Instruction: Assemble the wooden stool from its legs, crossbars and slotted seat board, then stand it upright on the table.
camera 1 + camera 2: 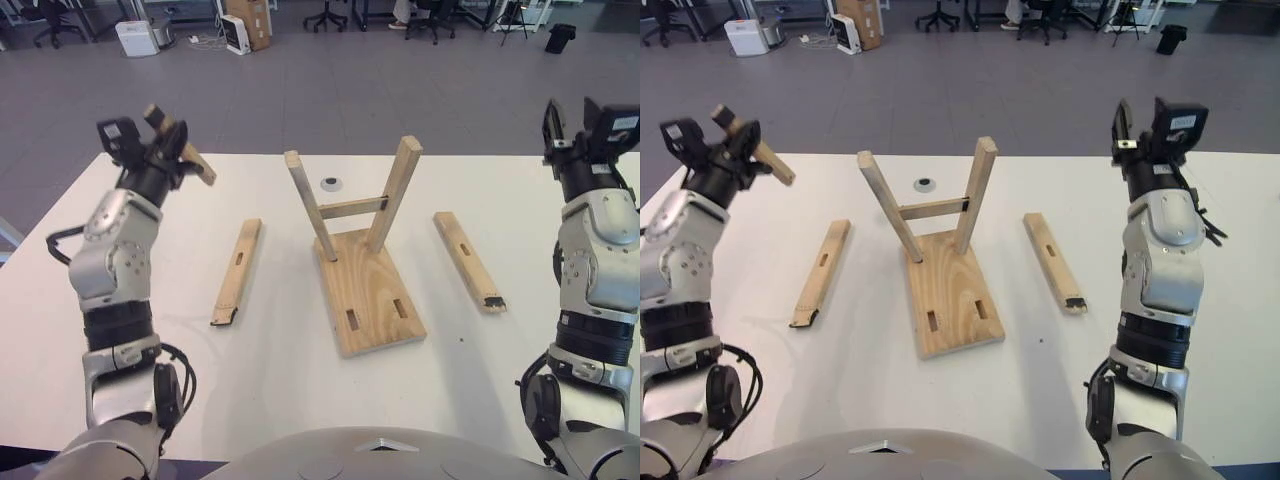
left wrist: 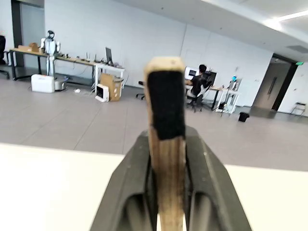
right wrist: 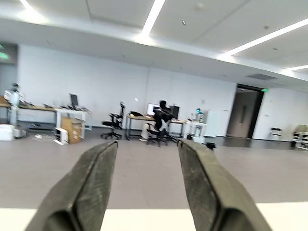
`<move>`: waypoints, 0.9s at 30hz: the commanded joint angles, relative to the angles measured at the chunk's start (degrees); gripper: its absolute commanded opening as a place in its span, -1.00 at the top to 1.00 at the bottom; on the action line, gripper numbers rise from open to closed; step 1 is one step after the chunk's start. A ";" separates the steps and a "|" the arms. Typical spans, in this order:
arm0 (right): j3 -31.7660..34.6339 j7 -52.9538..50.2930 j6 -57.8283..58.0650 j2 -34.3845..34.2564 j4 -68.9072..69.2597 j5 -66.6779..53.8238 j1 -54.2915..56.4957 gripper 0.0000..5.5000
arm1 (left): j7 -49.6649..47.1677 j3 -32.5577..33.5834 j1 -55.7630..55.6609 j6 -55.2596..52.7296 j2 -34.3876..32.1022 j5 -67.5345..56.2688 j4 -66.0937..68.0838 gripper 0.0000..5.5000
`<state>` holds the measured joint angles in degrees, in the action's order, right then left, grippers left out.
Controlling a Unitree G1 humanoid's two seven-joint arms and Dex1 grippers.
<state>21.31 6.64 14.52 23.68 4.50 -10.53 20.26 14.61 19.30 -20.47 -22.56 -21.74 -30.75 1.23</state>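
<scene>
The left gripper (image 1: 168,140) is clamped on a short wooden crossbar (image 1: 198,165), held in the air over the table's (image 1: 250,390) far left corner. In the left wrist view the bar's dark-tipped end stands up between the two fingers (image 2: 127,187). The right gripper (image 1: 1140,122) is raised over the far right edge, its fingers (image 3: 96,187) spread apart with nothing between them.

Well to the right of the held bar, mid-table, the seat board (image 1: 375,300) lies flat. Two legs stand in its far end, one on the left (image 1: 308,200) and one on the right (image 1: 395,190), splaying apart toward their tops. A second crossbar (image 1: 352,207) joins them. Two slots (image 1: 352,320) at the board's near end are open.

Two more legs lie loose on the tabletop, one left of the board (image 1: 238,270) and one right of it (image 1: 467,260), each apart from it. That makes four legs, two crossbars and one seat board. A small round dark fitting (image 1: 330,183) (too small to identify) sits just beyond the standing legs.
</scene>
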 commanded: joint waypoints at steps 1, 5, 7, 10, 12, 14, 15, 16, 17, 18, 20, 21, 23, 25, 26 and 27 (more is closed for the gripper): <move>0.46 -0.66 -2.38 -0.20 -1.84 1.46 -3.20 0.16 | -1.09 -1.48 6.28 2.55 4.11 2.54 -0.33 0.85; 0.67 -1.39 -2.80 -0.92 -1.00 1.69 -5.95 0.16 | -2.57 -2.78 10.79 2.83 7.40 4.04 -2.43 0.85; 0.45 -1.80 -2.68 -1.37 -0.23 1.72 -7.09 0.16 | -3.19 -4.34 12.35 2.60 8.36 5.38 -3.33 0.85; -0.28 -1.47 -2.52 -1.72 0.76 1.73 -7.94 0.16 | -4.53 -6.77 14.71 2.28 9.16 8.43 -3.99 0.85; -0.74 -0.89 -2.50 -1.91 1.31 1.60 -8.28 0.16 | -5.31 -7.38 15.20 2.99 8.82 10.47 -3.69 0.85; -1.02 -0.63 -2.55 -1.95 1.72 1.64 -8.43 0.16 | -5.61 -7.21 15.36 3.52 8.58 11.58 -3.44 0.85; -1.22 -0.42 -2.58 -1.87 1.90 1.64 -8.50 0.16 | -5.84 -6.99 15.48 3.85 8.54 12.08 -3.38 0.85; -1.54 -0.15 -2.65 -1.78 2.18 1.72 -8.67 0.16 | -6.00 -6.80 15.54 4.27 8.36 12.76 -3.30 0.85; -1.85 0.02 -2.67 -1.80 2.46 1.73 -8.82 0.16 | -6.42 -6.40 15.48 4.74 8.31 13.22 -3.17 0.85; -2.09 0.10 -2.69 -1.88 2.72 1.75 -8.96 0.16 | -6.84 -6.10 15.36 5.24 8.27 13.65 -3.06 0.85; -2.50 0.14 -2.70 -2.07 2.90 1.76 -9.04 0.16 | -6.83 -5.88 15.00 5.38 8.73 13.55 -2.48 0.85; -2.63 0.15 -2.73 -2.07 2.86 1.76 -9.03 0.16 | -6.80 -5.96 14.87 5.42 9.15 13.58 -2.09 0.85; -2.71 0.23 -2.83 -2.02 2.72 1.69 -9.00 0.16 | -6.69 -6.36 14.24 6.05 10.12 13.94 -0.14 0.85; -2.93 0.34 -2.98 -2.04 2.36 1.71 -8.80 0.16 | -6.63 -6.68 13.43 7.05 10.84 14.27 2.35 0.85; -3.09 0.41 -3.04 -2.06 2.17 1.73 -8.66 0.16 | -6.60 -6.69 13.19 7.44 10.99 14.35 3.09 0.85; -3.21 0.46 -3.10 -2.10 2.05 1.75 -8.58 0.16 | -6.54 -6.68 12.93 7.91 11.00 14.45 3.77 0.85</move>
<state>18.55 6.87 11.90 21.87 6.69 -8.80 11.18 8.17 13.20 -7.37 -14.23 -11.31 -17.26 2.63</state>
